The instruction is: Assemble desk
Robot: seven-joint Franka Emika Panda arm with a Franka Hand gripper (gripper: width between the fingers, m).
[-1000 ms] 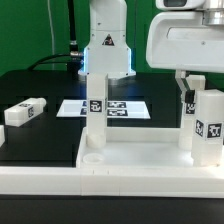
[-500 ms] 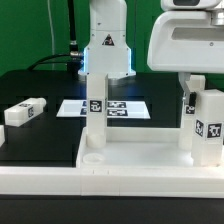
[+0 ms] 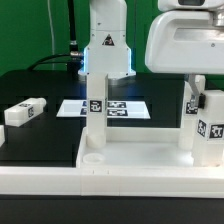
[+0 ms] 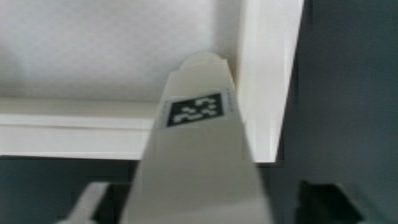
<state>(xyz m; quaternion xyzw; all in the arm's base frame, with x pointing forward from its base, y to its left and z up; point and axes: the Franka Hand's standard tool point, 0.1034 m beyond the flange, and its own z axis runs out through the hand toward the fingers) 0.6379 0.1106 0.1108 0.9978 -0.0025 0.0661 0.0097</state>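
Desk, part-built, on the black bench (image 3: 40,140). Tabletop (image 3: 130,160): white tray with raised rim, lying socket side up at the near edge, against the long white border bar (image 3: 40,178). Legs: one upright in a far socket (image 3: 96,120); a second upright at the exterior view's right (image 3: 188,122); a third (image 3: 209,128) at the near right corner under the arm's white head, tag facing the camera; a fourth (image 3: 23,112) lying loose on the bench at the exterior view's left, well apart from the tray. Marker board (image 3: 125,108) flat behind. Pincer (image 4: 199,200): in the wrist view, dark fingers (image 4: 347,205) flank the third leg's upper end, closing on it but not yet clamped. Risks, as judgement: this leg may not be fully home in its socket; letting go early could leave it leaning or let it topple onto its neighbour just beside it. Twisting with a slack grip could slip on the smooth plastic. Side load could shove the tray off the border bar. Seating depth cannot be told from either view.
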